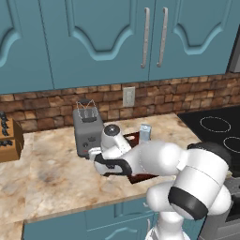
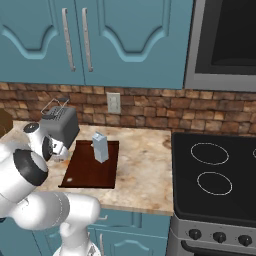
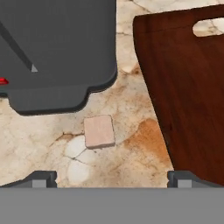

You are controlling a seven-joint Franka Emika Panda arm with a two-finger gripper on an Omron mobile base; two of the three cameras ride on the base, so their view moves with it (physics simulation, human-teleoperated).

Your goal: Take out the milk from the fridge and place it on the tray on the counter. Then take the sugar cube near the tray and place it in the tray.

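Here, counter (image 2: 142,160) marbled beige; brick backsplash (image 2: 150,112) behind.

Stone, wood and matt plastic at the worktop

The counter (image 3: 39,135) looks like polished marbled stone, beige with tan veins. Ahead of the jaws and between them, the sugar cube (image 3: 99,131) is matt and faintly grainy. Off to one side of the jaws, the tray (image 3: 188,87) shows dark, smooth wood grain with a slight sheen. Beyond the cube, the toaster (image 3: 57,48) has a matt dark grey shell. The milk (image 2: 100,147) looks like smooth pale card.
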